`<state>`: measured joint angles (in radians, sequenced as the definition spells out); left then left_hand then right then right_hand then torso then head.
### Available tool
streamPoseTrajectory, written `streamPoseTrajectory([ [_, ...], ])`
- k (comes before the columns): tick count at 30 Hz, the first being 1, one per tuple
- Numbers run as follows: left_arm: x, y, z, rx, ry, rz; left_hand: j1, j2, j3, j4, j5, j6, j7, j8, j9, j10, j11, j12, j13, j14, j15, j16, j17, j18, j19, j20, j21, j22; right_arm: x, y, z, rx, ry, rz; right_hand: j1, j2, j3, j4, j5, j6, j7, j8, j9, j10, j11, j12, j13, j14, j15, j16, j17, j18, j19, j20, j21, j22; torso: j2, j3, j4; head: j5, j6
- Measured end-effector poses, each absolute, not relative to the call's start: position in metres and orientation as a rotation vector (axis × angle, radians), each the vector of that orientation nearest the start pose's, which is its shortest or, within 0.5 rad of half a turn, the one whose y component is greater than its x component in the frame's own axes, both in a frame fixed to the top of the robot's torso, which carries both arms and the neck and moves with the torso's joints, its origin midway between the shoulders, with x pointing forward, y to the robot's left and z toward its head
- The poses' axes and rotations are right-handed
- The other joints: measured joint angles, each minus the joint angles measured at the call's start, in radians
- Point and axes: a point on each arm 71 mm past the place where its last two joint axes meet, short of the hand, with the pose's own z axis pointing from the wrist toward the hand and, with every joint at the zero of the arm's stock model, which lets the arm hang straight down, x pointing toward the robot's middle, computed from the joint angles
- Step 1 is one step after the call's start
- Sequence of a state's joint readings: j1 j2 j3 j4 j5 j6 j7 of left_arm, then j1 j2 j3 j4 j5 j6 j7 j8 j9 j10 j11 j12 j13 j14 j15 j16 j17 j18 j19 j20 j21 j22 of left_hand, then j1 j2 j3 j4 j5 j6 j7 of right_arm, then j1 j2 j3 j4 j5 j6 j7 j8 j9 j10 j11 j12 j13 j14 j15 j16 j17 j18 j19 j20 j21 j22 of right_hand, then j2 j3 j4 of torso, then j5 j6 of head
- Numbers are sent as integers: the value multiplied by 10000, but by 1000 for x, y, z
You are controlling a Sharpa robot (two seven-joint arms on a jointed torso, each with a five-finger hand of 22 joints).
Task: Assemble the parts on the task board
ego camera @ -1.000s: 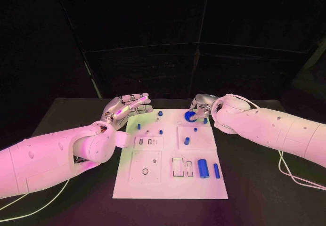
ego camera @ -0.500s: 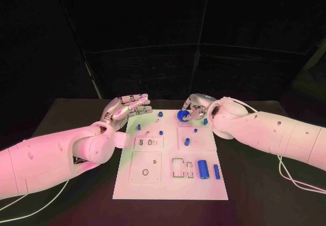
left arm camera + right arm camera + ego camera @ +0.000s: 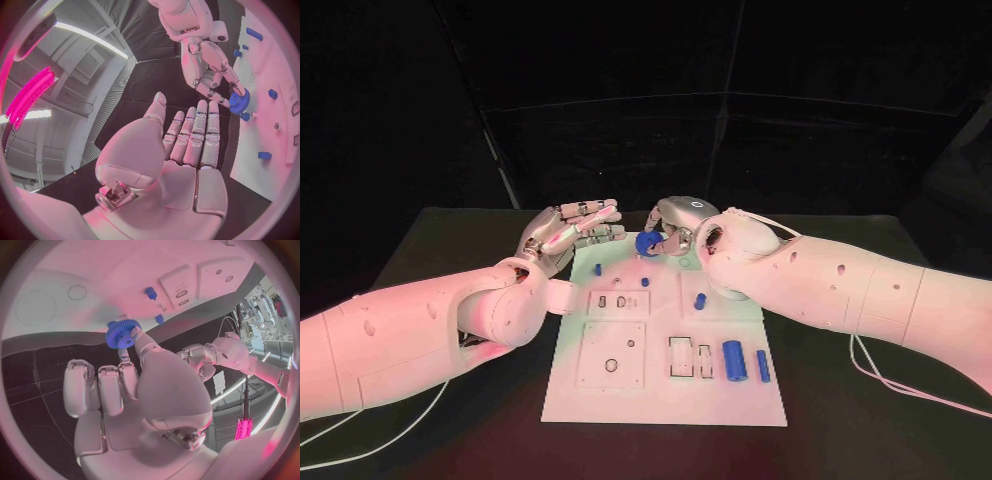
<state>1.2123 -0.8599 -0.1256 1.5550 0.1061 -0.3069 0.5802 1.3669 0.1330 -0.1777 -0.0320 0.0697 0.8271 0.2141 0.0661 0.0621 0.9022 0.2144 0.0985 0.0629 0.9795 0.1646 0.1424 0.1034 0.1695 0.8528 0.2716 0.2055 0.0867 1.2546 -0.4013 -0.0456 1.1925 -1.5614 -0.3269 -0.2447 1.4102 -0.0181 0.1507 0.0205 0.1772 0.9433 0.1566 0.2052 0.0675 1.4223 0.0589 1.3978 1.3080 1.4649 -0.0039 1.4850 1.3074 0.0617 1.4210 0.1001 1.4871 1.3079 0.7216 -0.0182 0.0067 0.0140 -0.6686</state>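
Presently catalogued, working outward from the hands.

Right hand (image 3: pixel 678 222): grasping a blue gear (image 3: pixel 648 242), pinched at the fingertips (image 3: pixel 139 342), remaining fingers curled beside. Gear carried clear of the surface above the far end of the task board (image 3: pixel 661 395); toothed rim and centre hole plain in the right wrist view (image 3: pixel 121 333). Held by the edge, presumably so the bore stays free to drop over a peg; which peg is meant cannot be told.

Left hand (image 3: pixel 568 232): released, holding nothing, fingers straight and close together, palm turned toward the board. Parked just off the board's far left corner, likely kept clear while the right hand works, or ready to steady the board.

Task board: white plate on the black bench (image 3: pixel 430 250), bearing raised blocks with slots and holes.

Loose parts: large blue cylinder (image 3: pixel 731 353) and slimmer blue pin (image 3: pixel 762 365) lying side by side near the right edge, within reach for later steps; small blue pieces (image 3: pixel 599 268) further back, some apparently standing in their seats.

Progress, as judged: early to middling; gear not yet seated.
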Motion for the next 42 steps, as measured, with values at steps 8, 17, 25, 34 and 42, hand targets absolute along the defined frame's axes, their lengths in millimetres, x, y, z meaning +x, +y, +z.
streamPoseTrajectory([
  [8,477,212,-191,-11388,12988,-16264,0,0,0,0,0,0,0,0,0,0,0,0,0,0,0,0,0,-1,0,0,0,0,542,-52,-172,-2520,15647,5509,2,-2,64,13,-3,65,-2,-59,0,0,0,0,0,0,0,0,-1,0,0,0,0,-1,4,7,0,38,-39],
  [17,477,211,-191,-11377,12992,-16277,0,0,0,0,0,1,0,0,0,0,0,-55,0,0,0,0,0,1,36,36,-61,-15,542,-43,-179,-2771,15828,5396,-134,-54,66,15,-5,125,-49,-91,1,-1,0,0,-1,0,1,0,7,1,0,0,-1,-2,-6,18,-25,73,-83],
  [25,477,211,-191,-11375,12992,-16278,-37,37,0,0,0,0,0,0,0,0,0,-55,0,0,0,0,0,0,37,36,-61,-15,542,-42,-186,-2922,16121,5274,-199,-93,92,41,-51,146,-70,-118,0,-1,0,-1,-1,0,1,-1,6,1,-1,1,-1,-2,-12,20,-40,87,-109],
  [34,478,211,-191,-11374,12989,-16271,-37,36,0,0,0,0,0,0,0,0,0,-55,0,0,0,0,-8,0,36,36,-61,-14,542,-41,-188,-2999,16240,5210,-336,-229,92,42,-53,137,-61,-157,-17,-24,23,-135,-1,0,1,-1,4,2,-1,1,-1,-3,-16,19,-39,104,-135],
  [42,478,211,-191,-11374,12985,-16263,-36,37,0,0,0,0,0,0,0,0,0,-55,0,0,0,0,-8,0,36,37,-61,-13,544,-41,-189,-3070,16311,5191,-1048,-628,-233,454,93,-541,88,-617,-22,-386,193,-592,-265,0,2,-1,4,2,35,37,-1,-3,-17,17,-35,115,-156],
])
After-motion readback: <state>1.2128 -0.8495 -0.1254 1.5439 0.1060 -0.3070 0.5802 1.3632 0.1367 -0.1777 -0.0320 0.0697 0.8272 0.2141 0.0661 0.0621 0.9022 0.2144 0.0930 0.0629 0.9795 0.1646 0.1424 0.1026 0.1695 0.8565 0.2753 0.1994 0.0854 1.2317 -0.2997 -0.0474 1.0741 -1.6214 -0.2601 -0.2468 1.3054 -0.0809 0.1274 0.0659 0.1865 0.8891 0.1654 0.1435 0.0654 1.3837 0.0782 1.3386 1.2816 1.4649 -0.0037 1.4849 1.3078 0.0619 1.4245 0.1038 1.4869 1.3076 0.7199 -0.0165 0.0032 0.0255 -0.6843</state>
